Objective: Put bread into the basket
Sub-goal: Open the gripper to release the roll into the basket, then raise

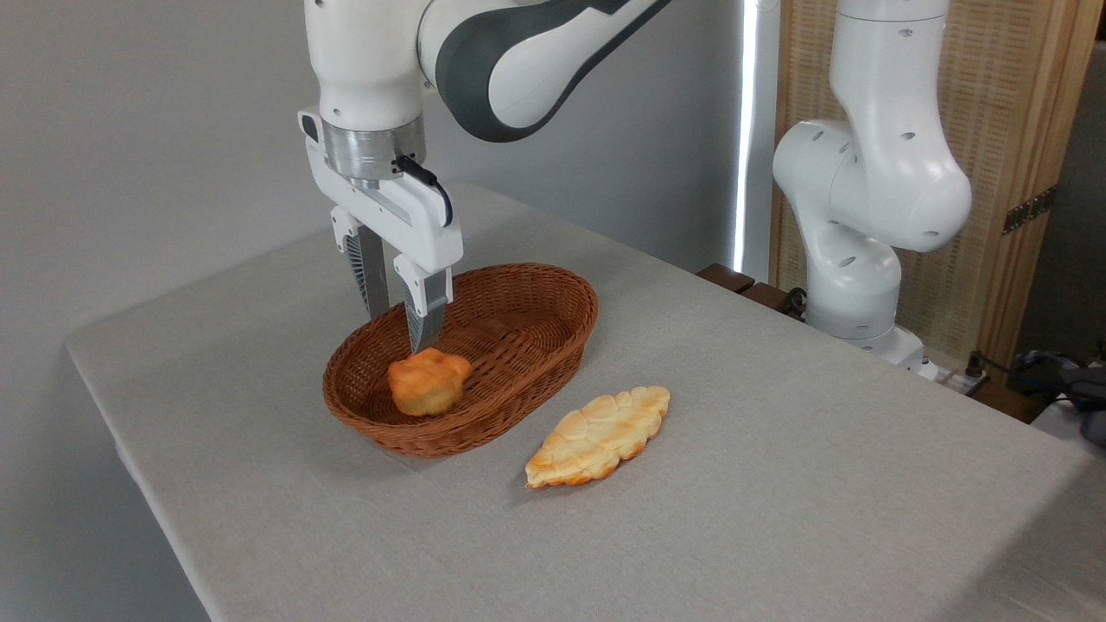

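The orange-brown bun lies inside the oval wicker basket, at its near left end, resting on the weave. My gripper hangs straight down over that end of the basket, open, with its two fingers spread and nothing between them. The right fingertip sits just above the bun's top and the left finger is behind and to the left. Whether the tip touches the bun I cannot tell.
A flat pale golden leaf-shaped loaf lies on the grey tablecloth just right of the basket's near rim. The arm's white base stands at the table's far right edge. Cables and dark items lie beyond it.
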Motion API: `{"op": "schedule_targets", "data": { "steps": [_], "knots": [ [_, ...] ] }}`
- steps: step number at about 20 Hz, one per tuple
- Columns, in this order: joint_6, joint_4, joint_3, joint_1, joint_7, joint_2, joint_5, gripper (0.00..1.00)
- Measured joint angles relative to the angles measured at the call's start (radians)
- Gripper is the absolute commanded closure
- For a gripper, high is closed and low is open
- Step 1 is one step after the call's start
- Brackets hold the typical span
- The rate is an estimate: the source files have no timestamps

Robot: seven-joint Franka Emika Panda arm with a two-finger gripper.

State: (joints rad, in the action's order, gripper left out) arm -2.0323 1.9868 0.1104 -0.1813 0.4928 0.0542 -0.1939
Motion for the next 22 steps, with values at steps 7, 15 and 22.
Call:
{"op": "schedule_targets", "data": {
  "steps": [7, 15, 22],
  "knots": [
    [0.000, -0.004, -0.065, 0.015, 0.000, 0.004, 0.114, 0.00],
    [0.000, -0.005, -0.151, 0.019, 0.005, 0.005, 0.195, 0.00],
    [0.000, -0.007, -0.188, 0.029, 0.121, 0.016, 0.196, 0.00]
  ]
}}
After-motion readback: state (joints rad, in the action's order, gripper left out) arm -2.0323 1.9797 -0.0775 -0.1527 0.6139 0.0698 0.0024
